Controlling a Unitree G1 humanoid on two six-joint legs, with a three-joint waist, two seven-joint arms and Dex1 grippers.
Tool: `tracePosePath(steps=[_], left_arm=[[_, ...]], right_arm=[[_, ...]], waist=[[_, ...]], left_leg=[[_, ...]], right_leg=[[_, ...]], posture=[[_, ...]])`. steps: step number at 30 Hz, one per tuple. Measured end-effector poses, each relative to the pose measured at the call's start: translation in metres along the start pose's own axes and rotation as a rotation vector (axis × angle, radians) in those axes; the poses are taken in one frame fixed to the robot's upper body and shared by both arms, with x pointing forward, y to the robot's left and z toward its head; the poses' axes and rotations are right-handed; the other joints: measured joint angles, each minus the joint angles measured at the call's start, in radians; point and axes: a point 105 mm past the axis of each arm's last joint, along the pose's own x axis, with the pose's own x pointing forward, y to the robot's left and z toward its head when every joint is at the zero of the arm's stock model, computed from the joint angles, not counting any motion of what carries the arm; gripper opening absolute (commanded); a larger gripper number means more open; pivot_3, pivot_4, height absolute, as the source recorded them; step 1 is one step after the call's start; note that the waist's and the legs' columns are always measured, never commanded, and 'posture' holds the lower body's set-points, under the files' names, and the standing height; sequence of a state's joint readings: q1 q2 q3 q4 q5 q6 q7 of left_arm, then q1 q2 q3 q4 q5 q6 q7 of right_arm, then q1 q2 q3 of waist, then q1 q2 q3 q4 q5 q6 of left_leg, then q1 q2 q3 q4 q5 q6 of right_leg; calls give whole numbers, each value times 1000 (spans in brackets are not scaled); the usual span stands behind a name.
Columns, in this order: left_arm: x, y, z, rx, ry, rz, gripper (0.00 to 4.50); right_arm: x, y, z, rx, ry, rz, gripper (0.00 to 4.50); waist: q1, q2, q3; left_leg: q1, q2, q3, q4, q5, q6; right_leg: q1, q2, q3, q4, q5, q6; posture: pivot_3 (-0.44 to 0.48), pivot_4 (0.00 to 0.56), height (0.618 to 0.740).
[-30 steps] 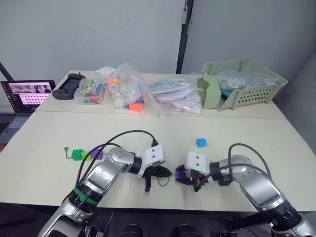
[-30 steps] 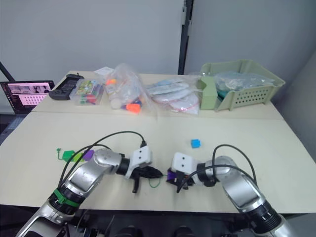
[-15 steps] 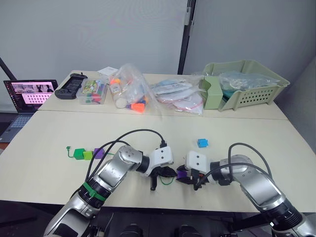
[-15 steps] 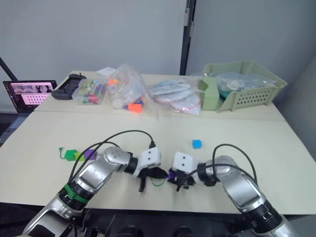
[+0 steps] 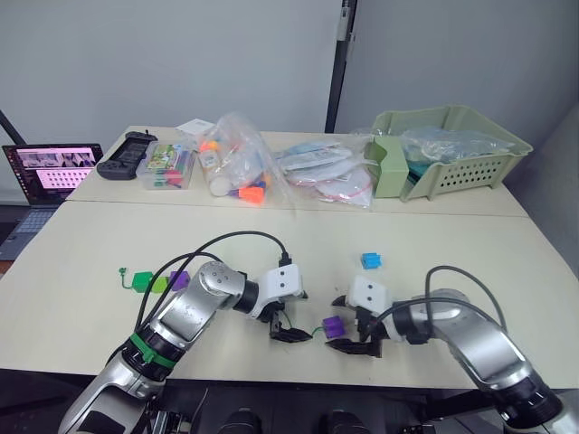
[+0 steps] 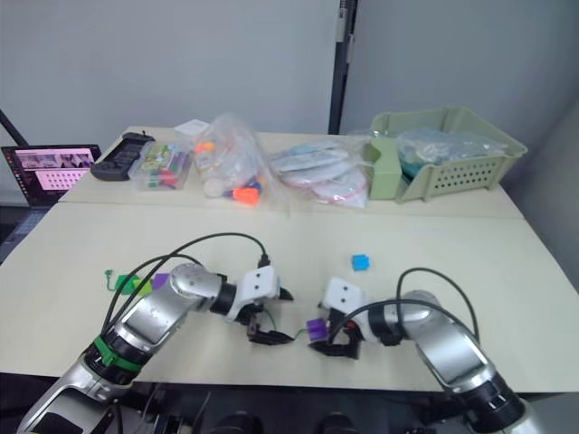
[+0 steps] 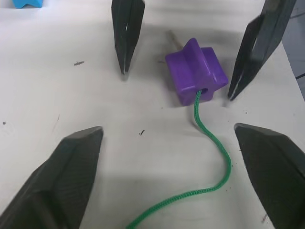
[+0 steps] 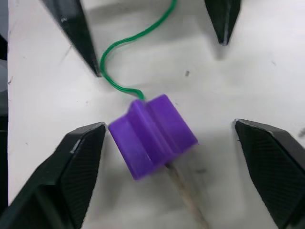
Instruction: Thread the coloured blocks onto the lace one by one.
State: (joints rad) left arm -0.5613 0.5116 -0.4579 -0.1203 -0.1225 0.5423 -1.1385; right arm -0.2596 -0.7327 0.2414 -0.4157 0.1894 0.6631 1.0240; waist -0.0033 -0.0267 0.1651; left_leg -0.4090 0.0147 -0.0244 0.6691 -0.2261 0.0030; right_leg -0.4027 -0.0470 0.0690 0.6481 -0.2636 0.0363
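The purple block (image 7: 196, 71) lies on the bench (image 5: 434, 244) between both released hands, green lace (image 7: 212, 143) running back toward the left hand (image 5: 291, 335). Its stiff tip (image 8: 183, 200) pokes out toward the right hand (image 5: 362, 348), which looks better placed to pull it through.

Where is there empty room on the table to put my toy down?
The near table is bare right of the blue block, and between that block and the threaded blocks on the left. The back table is crowded with bags and a basket.

purple block (image 7: 196, 70) on table (image 7: 57, 109) | green lace (image 7: 209, 143) threaded through | blue block (image 7: 28, 3) nearby
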Motion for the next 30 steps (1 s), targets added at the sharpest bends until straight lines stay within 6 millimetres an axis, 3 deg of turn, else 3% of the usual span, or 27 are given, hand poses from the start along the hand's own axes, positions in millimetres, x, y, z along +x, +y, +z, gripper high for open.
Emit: tracePosePath(steps=[7,12,17,27,30], left_arm=[[23,-5,16,32,-35,-19,4472],[38,-9,14,-2,-11,-6,4472],[40,-8,9,-5,22,21,4472],[39,-3,9,14,26,46,1359],[39,-4,9,24,22,34,1306]], right_arm=[[-33,8,-15,49,32,-27,4500],[-40,7,-18,40,45,-42,4500],[-39,3,-15,17,40,-55,4500],[-28,2,-17,5,47,-43,4500],[-23,-1,-15,-14,35,-41,4500]], waist=[[-1,0,0],[-12,0,0],[-10,0,0],[-10,0,0],[-10,0,0]], left_leg=[[0,1,0,0,0,0],[1,1,0,0,0,0],[1,1,0,0,0,0],[1,1,0,0,0,0],[1,1,0,0,0,0]], right_leg=[[0,1,0,0,0,0],[0,2,0,0,0,0],[0,2,1,0,0,0],[0,1,1,0,0,0],[0,1,1,0,0,0]], posture=[[0,150,740],[0,150,740],[0,150,740],[0,150,740],[0,150,740]])
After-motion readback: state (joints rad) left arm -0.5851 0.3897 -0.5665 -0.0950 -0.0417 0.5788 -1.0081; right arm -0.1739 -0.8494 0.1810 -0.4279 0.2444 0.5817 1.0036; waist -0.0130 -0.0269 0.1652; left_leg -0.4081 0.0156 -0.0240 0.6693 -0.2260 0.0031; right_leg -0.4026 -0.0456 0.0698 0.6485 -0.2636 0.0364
